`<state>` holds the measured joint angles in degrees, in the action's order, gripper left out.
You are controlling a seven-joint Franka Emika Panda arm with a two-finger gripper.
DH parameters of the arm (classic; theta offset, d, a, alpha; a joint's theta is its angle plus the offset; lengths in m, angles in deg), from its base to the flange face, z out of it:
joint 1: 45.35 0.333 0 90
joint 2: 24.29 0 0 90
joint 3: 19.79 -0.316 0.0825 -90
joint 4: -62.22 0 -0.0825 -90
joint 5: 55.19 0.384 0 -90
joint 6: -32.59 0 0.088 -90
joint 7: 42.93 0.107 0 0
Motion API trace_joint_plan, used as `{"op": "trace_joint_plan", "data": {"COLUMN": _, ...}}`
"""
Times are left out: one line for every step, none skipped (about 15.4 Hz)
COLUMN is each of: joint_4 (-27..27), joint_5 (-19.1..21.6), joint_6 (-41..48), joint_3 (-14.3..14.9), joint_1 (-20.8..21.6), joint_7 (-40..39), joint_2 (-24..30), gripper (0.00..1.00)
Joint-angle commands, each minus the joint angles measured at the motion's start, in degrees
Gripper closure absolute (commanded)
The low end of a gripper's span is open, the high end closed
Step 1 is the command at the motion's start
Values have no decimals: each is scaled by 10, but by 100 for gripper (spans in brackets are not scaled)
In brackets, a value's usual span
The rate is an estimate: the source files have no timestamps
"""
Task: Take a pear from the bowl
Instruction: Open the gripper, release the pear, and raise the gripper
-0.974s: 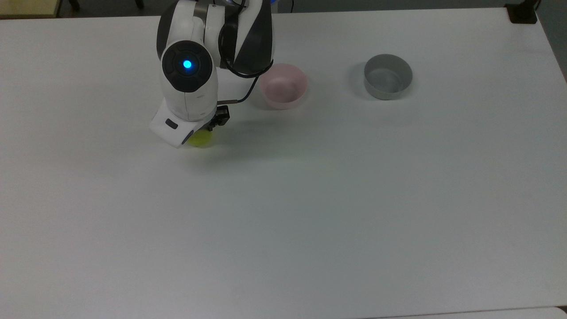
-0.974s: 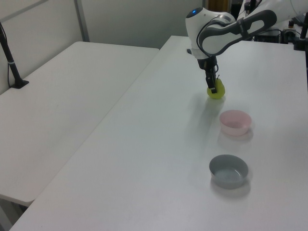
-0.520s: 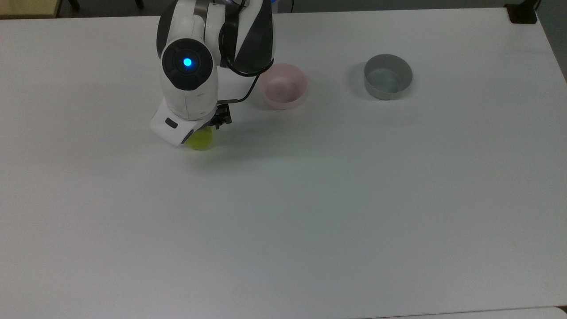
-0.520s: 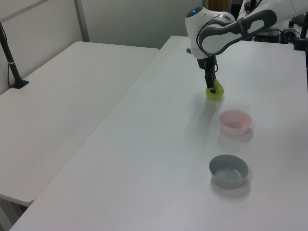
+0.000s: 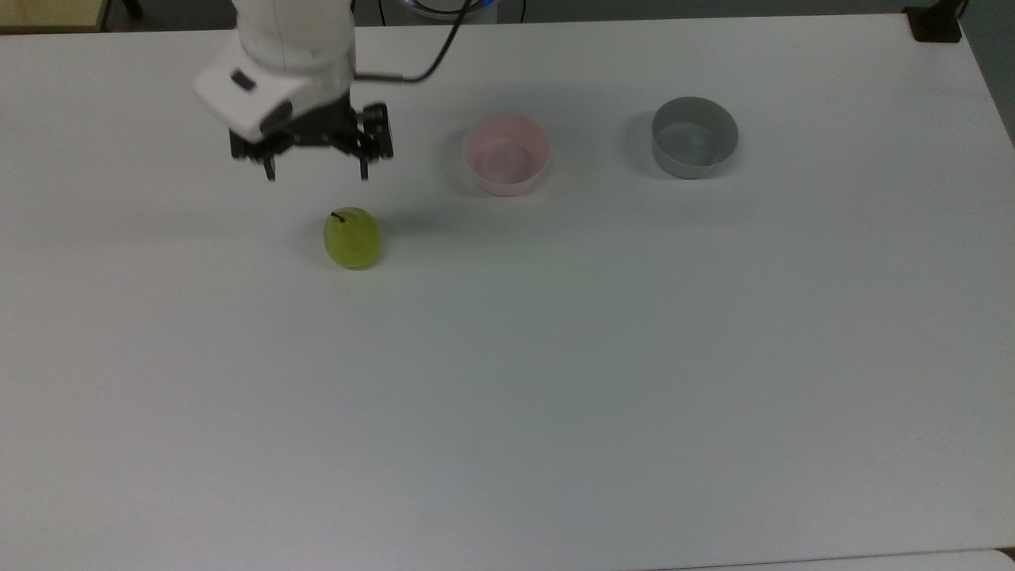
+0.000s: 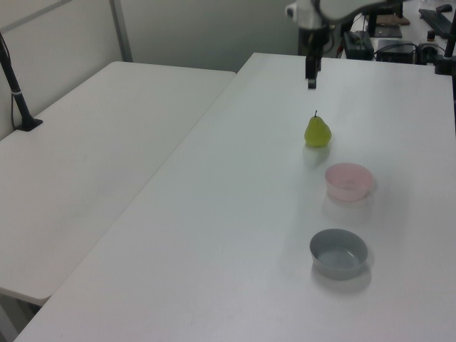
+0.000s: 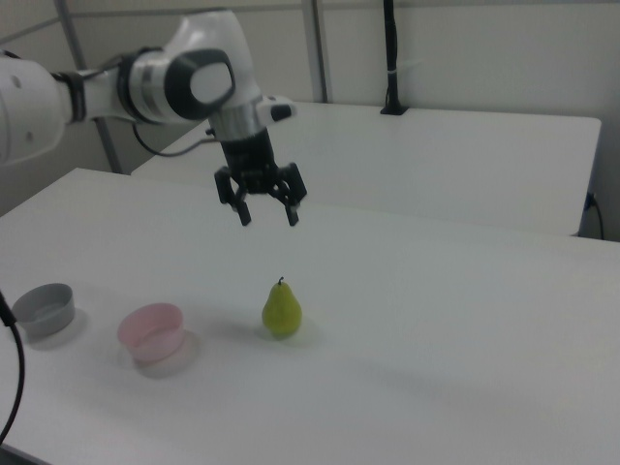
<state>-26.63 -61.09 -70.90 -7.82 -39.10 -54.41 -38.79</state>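
The yellow-green pear point(image 5: 352, 238) point(image 6: 318, 132) point(image 7: 282, 310) stands upright on the white table, stem up, outside the bowl. The pale pink bowl point(image 5: 507, 155) point(image 6: 349, 181) point(image 7: 151, 331) sits empty to the pear's right in the top view. My gripper point(image 5: 317, 172) point(image 7: 267, 215) point(image 6: 311, 83) hangs open high above the table, up and to the left of the pear in the top view, holding nothing.
A grey cylindrical bowl point(image 5: 695, 137) point(image 6: 339, 254) point(image 7: 45, 310) stands empty beyond the pink one, at the top view's right. A second white table point(image 6: 92, 142) adjoins at the left view's left. A dark cable point(image 5: 420, 55) trails from the arm.
The gripper let go of the pear, opened, and rose up and away toward the top view's upper left. The pear now stands alone on the table.
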Motion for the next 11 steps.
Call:
{"op": "trace_joint_plan", "data": {"joint_4": -36, "joint_5": 9, "joint_6": 64, "joint_3": 0, "joint_1": 7, "joint_7": 27, "joint_2": 88, "gripper": 0}}
{"op": "trace_joint_plan", "data": {"joint_4": -38, "joint_5": 12, "joint_6": 80, "joint_3": 0, "joint_1": 10, "joint_7": 28, "joint_2": 104, "gripper": 0}}
{"op": "trace_joint_plan", "data": {"joint_4": -44, "joint_5": 15, "joint_6": 89, "joint_3": 0, "joint_1": 11, "joint_7": 28, "joint_2": 116, "gripper": 0}}
{"op": "trace_joint_plan", "data": {"joint_4": -54, "joint_5": 16, "joint_6": 90, "joint_3": 0, "joint_1": 11, "joint_7": 28, "joint_2": 130, "gripper": 0}}
{"op": "trace_joint_plan", "data": {"joint_4": -59, "joint_5": 16, "joint_6": 90, "joint_3": 1, "joint_1": 12, "joint_7": 28, "joint_2": 137, "gripper": 0}}
{"op": "trace_joint_plan", "data": {"joint_4": -59, "joint_5": 16, "joint_6": 91, "joint_3": 2, "joint_1": 12, "joint_7": 28, "joint_2": 140, "gripper": 0}}
{"op": "trace_joint_plan", "data": {"joint_4": -58, "joint_5": 16, "joint_6": 94, "joint_3": 3, "joint_1": 11, "joint_7": 28, "joint_2": 143, "gripper": 0}}
{"op": "trace_joint_plan", "data": {"joint_4": -58, "joint_5": 15, "joint_6": 95, "joint_3": 4, "joint_1": 11, "joint_7": 27, "joint_2": 144, "gripper": 0}}
{"op": "trace_joint_plan", "data": {"joint_4": -58, "joint_5": 15, "joint_6": 95, "joint_3": 9, "joint_1": 11, "joint_7": 27, "joint_2": 144, "gripper": 0}}
{"op": "trace_joint_plan", "data": {"joint_4": -56, "joint_5": 15, "joint_6": 95, "joint_3": 13, "joint_1": 12, "joint_7": 27, "joint_2": 144, "gripper": 0}}
{"op": "trace_joint_plan", "data": {"joint_4": -57, "joint_5": 15, "joint_6": 92, "joint_3": 15, "joint_1": 12, "joint_7": 28, "joint_2": 143, "gripper": 0}}
